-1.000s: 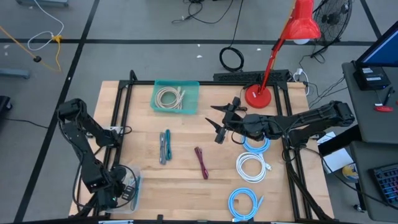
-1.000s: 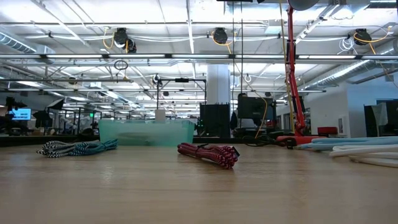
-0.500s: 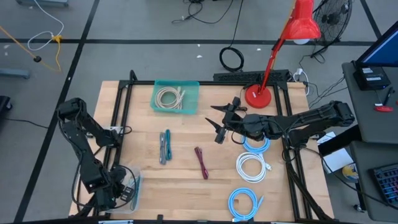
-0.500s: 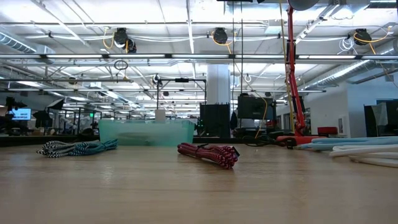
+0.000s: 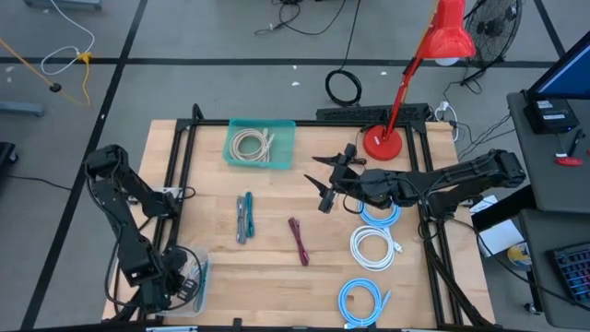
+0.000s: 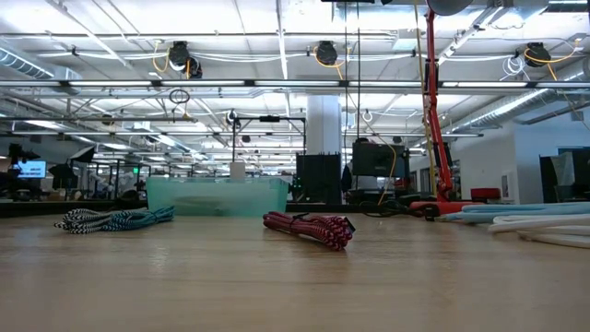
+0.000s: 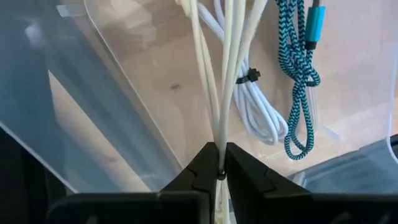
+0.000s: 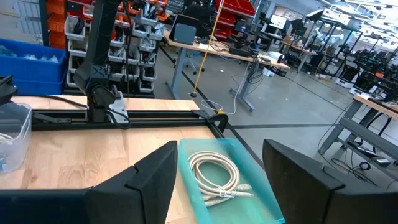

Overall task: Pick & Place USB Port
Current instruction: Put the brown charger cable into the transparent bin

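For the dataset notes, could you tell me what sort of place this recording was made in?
Probably a large robotics lab or workshop: a wooden table on a concrete floor, exposed ceiling pipes overhead, and workbenches with parts racks in the room behind.

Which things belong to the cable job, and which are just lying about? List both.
In the job: left gripper, shut on a white cable at the clear bin; probably the teal tray.
Lying about: right gripper, open, mid-table; red cable; teal cable; white coil; blue coil; lamp.
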Controlling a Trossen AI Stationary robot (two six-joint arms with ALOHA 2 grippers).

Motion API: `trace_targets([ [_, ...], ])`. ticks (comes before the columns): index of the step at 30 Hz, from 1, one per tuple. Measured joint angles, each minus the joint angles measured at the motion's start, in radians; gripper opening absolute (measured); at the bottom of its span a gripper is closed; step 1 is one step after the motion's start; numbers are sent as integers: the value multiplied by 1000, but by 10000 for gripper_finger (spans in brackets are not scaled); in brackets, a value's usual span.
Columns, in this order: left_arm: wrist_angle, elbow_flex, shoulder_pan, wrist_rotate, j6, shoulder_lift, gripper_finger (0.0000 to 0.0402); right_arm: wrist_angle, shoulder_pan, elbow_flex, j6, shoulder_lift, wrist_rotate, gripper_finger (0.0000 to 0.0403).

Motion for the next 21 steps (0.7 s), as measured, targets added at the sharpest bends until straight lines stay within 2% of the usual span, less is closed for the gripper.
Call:
trace_targets([
  [2, -6, 0, 0, 5, -6, 1, 34, 0, 0, 0, 0, 0, 0, 226],
  [5, -13, -1, 2, 8, -22, 1, 60, 0, 0, 0, 0, 0, 0, 226],
  [21, -10, -12, 39, 54, -28, -22, 61, 3, 0, 0, 2, 0, 0, 226],
])
